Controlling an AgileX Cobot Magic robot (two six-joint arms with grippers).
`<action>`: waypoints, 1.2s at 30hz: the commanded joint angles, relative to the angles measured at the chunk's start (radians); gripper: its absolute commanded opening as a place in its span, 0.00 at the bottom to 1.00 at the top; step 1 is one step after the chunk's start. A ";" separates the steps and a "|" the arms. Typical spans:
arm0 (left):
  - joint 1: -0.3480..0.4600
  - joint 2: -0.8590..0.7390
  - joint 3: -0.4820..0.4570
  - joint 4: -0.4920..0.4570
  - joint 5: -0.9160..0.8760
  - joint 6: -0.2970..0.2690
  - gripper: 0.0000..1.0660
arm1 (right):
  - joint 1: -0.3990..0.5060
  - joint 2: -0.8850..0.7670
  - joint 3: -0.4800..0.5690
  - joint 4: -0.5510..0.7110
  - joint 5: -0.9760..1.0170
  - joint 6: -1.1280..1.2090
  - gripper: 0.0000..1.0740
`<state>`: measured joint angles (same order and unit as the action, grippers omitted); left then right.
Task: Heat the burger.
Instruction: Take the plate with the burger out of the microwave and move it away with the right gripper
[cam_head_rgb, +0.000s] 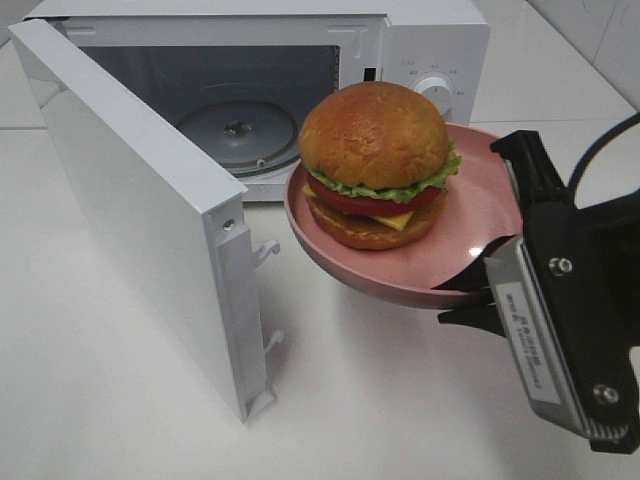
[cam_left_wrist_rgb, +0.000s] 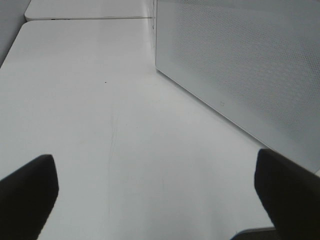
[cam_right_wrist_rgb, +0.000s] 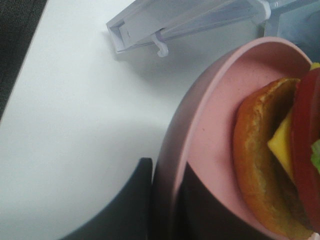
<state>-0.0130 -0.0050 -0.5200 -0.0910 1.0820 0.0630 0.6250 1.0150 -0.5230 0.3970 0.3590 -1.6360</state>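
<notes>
The burger (cam_head_rgb: 375, 160), with a glossy brown bun, lettuce, tomato and cheese, sits on a pink plate (cam_head_rgb: 480, 215). The plate hangs tilted in the air in front of the open microwave (cam_head_rgb: 430, 60). My right gripper (cam_head_rgb: 478, 285) is shut on the plate's near rim. The right wrist view shows the same grip: my right gripper (cam_right_wrist_rgb: 165, 205) pinches the plate (cam_right_wrist_rgb: 210, 125) just beside the burger (cam_right_wrist_rgb: 270, 165). My left gripper (cam_left_wrist_rgb: 157, 195) stands open above bare table, with nothing between its fingers; it is outside the exterior view.
The microwave door (cam_head_rgb: 140, 200) swings out wide to the left, its latch hooks (cam_right_wrist_rgb: 160, 47) pointing at the plate. A glass turntable (cam_head_rgb: 238, 130) lies inside the cavity. A white microwave panel (cam_left_wrist_rgb: 240, 65) rises close beside the left gripper.
</notes>
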 joint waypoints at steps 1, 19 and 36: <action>0.004 -0.006 0.003 -0.003 -0.012 -0.005 0.94 | -0.005 -0.059 0.017 -0.038 -0.049 0.037 0.00; 0.004 -0.006 0.003 -0.003 -0.012 -0.005 0.94 | -0.005 -0.329 0.108 -0.414 0.088 0.519 0.00; 0.004 -0.006 0.003 -0.003 -0.012 -0.005 0.94 | -0.005 -0.339 0.182 -0.750 0.116 1.032 0.00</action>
<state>-0.0130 -0.0050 -0.5200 -0.0910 1.0820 0.0630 0.6250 0.6910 -0.3340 -0.3060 0.5230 -0.6230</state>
